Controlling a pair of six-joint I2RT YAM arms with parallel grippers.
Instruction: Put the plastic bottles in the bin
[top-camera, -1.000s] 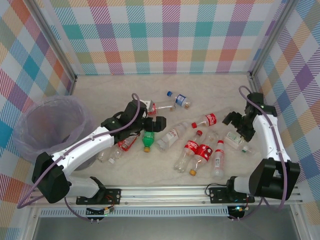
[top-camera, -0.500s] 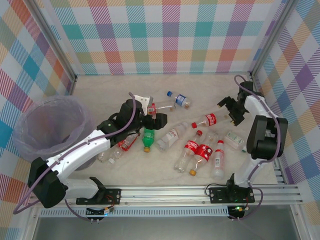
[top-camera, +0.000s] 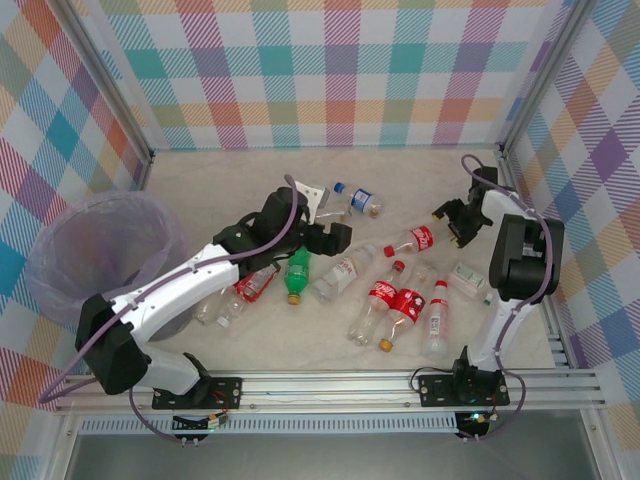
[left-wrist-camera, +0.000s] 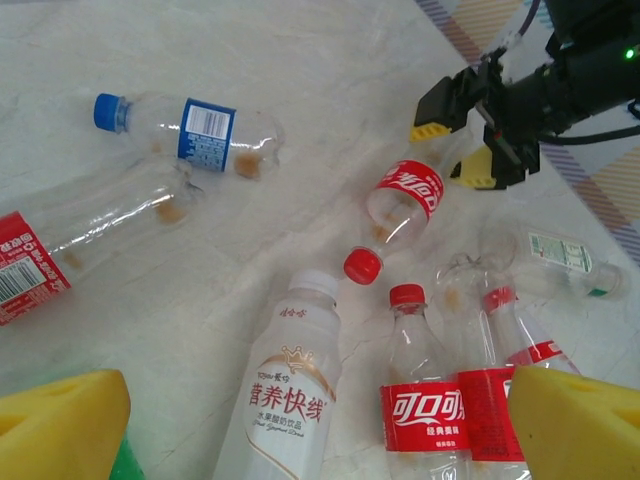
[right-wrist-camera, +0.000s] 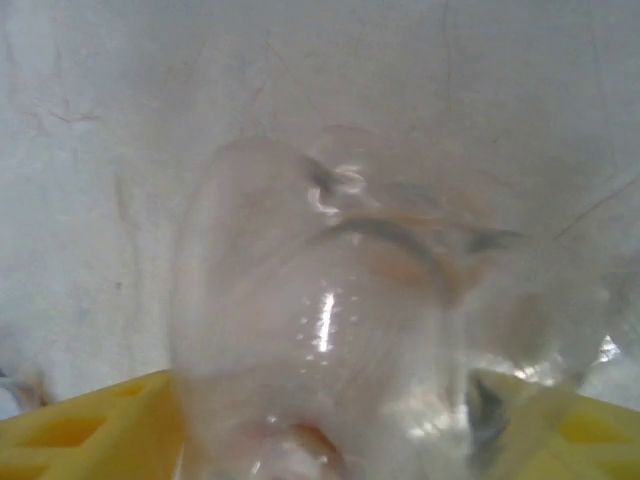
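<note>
Several plastic bottles lie in the middle of the table. My left gripper (top-camera: 330, 236) (left-wrist-camera: 320, 432) hangs open above a milky white-capped bottle (top-camera: 345, 270) (left-wrist-camera: 290, 390), with nothing between its yellow pads (left-wrist-camera: 60, 425). My right gripper (top-camera: 452, 222) (left-wrist-camera: 470, 140) is closing around the base of a red-labelled, red-capped bottle (top-camera: 415, 240) (left-wrist-camera: 405, 195) (right-wrist-camera: 320, 330), which still rests on the table. The bin (top-camera: 50, 290), a lilac-grey bagged basket, stands at the left. A green bottle (top-camera: 297, 275) lies just in front of my left gripper.
A blue-capped bottle (top-camera: 363, 201) (left-wrist-camera: 190, 130) lies toward the back. A cluster of red-labelled bottles (top-camera: 400, 300) (left-wrist-camera: 425, 410) sits front of centre. A small green-capped bottle (top-camera: 470, 278) (left-wrist-camera: 560, 255) lies right. Checked walls close in on three sides.
My right gripper swung back from the small right-hand bottle to the red-labelled bottle's base and began closing around it. My left gripper drifted right and back, staying open.
</note>
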